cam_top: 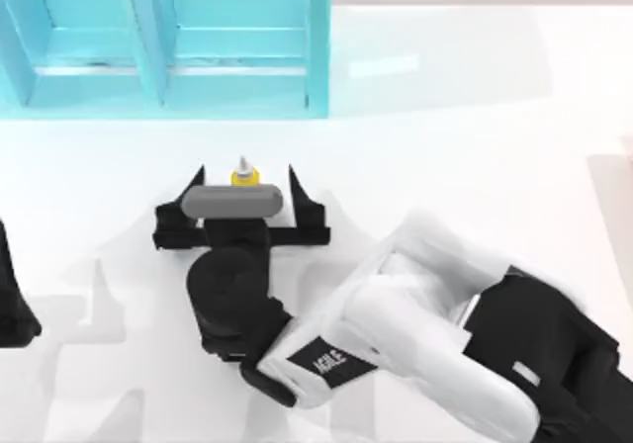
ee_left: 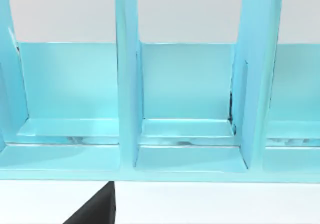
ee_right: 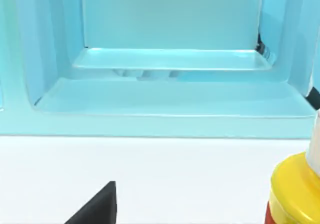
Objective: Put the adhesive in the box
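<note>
Here the right pincer (cam_top: 246,188) sits near the middle of the white bench (cam_top: 475,146), its two black fingers (cam_top: 302,201) spread wide and pointing toward the turquoise box (cam_top: 237,67) at the far edge. The adhesive (cam_top: 244,174), a small yellow bottle with a white pointed nozzle, stands upright on the bench between those fingers, apart from both, so the pincer is released and grips nothing. A grey bar on the wrist covers the lower part of the bottle from above, leaving its yellow shoulder and nozzle showing. The right arm, white with black links, reaches in from the bench's lower right corner. In the right wrist view the adhesive (ee_right: 295,191) rises close to the camera, with a strip of red label under the yellow shoulder, and a black fingertip (ee_right: 97,206) pokes into the frame; beyond them lies bare white bench and then an open compartment of the box (ee_right: 170,59), which has a raised step along its floor. The bottle is well short of the box, on the bench and outside every compartment. The left arm is parked at the bench's left edge; whether the left pincer is released or clenched cannot be told. Its wrist view looks into the box (ee_left: 125,94), where upright dividers separate the compartments.
</note>
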Motion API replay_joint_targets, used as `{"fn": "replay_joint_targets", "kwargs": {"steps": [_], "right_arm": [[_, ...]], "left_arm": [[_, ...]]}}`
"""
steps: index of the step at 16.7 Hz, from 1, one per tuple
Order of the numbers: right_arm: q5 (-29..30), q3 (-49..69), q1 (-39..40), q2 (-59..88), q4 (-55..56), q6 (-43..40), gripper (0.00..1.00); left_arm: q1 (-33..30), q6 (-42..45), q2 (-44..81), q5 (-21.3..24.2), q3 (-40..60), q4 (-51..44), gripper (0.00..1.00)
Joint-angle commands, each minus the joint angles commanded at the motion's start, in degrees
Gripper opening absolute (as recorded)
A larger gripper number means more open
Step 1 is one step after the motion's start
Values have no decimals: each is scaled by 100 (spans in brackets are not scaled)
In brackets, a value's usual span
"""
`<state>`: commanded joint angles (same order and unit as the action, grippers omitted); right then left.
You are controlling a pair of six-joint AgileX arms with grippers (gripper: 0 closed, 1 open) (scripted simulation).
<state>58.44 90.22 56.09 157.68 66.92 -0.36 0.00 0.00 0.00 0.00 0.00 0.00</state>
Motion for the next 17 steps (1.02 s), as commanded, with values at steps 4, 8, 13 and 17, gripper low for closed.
{"fn": "replay_joint_targets", "kwargs": {"steps": [4, 8, 13, 17], "right_arm": [[0, 0, 0, 0, 0, 0, 62], [0, 0, 0, 0, 0, 0, 32], [0, 0, 0, 0, 0, 0, 0], [0, 0, 0, 0, 0, 0, 0]], "left_arm": [[0, 0, 0, 0, 0, 0, 100], [0, 0, 0, 0, 0, 0, 100], [0, 0, 0, 0, 0, 0, 100], [0, 0, 0, 0, 0, 0, 100]]}}
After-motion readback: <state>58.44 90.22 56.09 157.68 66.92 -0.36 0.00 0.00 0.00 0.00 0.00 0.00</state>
